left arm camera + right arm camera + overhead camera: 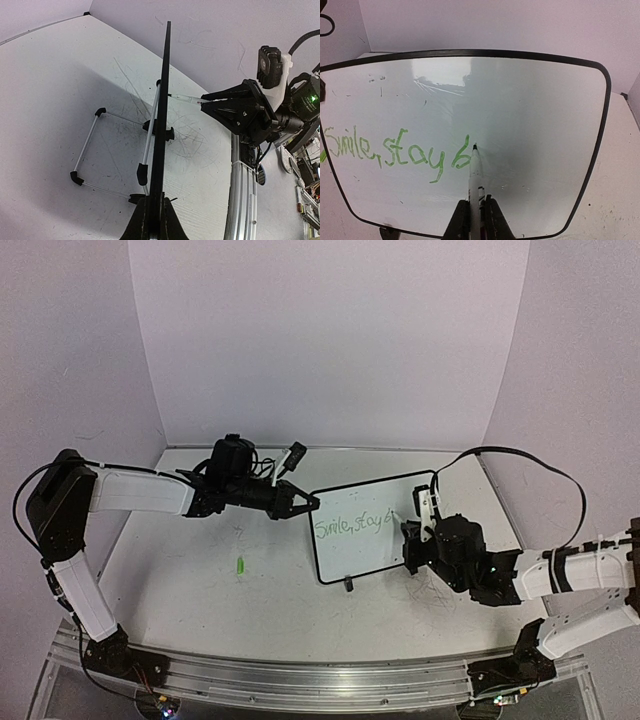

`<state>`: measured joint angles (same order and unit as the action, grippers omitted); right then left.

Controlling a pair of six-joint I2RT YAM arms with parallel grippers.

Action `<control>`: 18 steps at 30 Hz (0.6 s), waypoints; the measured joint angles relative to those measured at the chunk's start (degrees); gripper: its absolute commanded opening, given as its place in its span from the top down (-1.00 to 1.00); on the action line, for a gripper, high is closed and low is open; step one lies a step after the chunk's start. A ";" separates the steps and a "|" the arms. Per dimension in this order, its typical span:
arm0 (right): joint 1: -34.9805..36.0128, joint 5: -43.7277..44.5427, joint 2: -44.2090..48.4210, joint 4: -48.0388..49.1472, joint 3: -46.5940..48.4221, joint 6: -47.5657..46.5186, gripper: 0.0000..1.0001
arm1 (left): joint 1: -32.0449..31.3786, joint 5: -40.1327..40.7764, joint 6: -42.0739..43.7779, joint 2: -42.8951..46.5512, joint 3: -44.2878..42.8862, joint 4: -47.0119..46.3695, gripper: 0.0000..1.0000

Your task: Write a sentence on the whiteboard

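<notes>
You will find the whiteboard (368, 530) standing tilted on the table (200, 590), right of centre. The left gripper (310, 505) is clamped on its left frame edge, near the top corner. The right gripper (476, 216) pinches a marker (474, 180), whose tip touches the board just right of the "b". The sentence (395, 152) reads "Smile, stay b". From there, bare white surface runs to the right frame edge.

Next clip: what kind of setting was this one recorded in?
Most likely a lab robot cell, not a home or office: a white tabletop marked with grey pen scribbles, plain pale backdrop panels boxing it in on three sides, and a ribbed aluminium rail along the near edge.
</notes>
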<state>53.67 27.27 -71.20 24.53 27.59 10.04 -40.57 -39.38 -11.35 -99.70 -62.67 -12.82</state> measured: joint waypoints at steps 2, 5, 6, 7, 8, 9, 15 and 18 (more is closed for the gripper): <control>0.00 0.03 0.00 -0.02 0.00 0.04 1.00 | -0.01 0.00 0.00 0.02 0.00 0.01 1.00; 0.00 0.12 -0.03 -0.02 0.00 0.10 1.00 | -0.01 -0.01 0.00 0.02 0.00 0.01 1.00; 0.00 0.16 -0.09 -0.02 0.00 0.15 1.00 | -0.01 0.01 0.00 0.02 0.00 0.01 1.00; 0.00 0.22 -0.15 -0.03 0.00 0.23 1.00 | -0.01 0.02 0.00 0.02 0.00 0.03 1.00; 0.02 0.29 -0.21 -0.06 0.00 0.35 1.00 | -0.01 0.02 -0.02 0.02 0.00 0.06 1.00; 0.04 0.38 -0.24 -0.19 0.00 0.57 1.00 | 0.00 0.05 -0.02 0.02 0.00 0.10 1.00; 0.05 0.46 -0.26 -1.75 0.00 2.04 1.00 | 0.02 0.15 -0.07 0.02 -0.17 0.47 1.00; 0.14 0.41 -0.21 -2.52 0.00 2.77 1.00 | 0.02 0.15 -0.07 0.02 -0.22 0.57 1.00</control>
<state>53.81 27.67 -71.41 22.01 27.59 12.81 -40.56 -39.22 -11.43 -99.68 -62.89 -12.25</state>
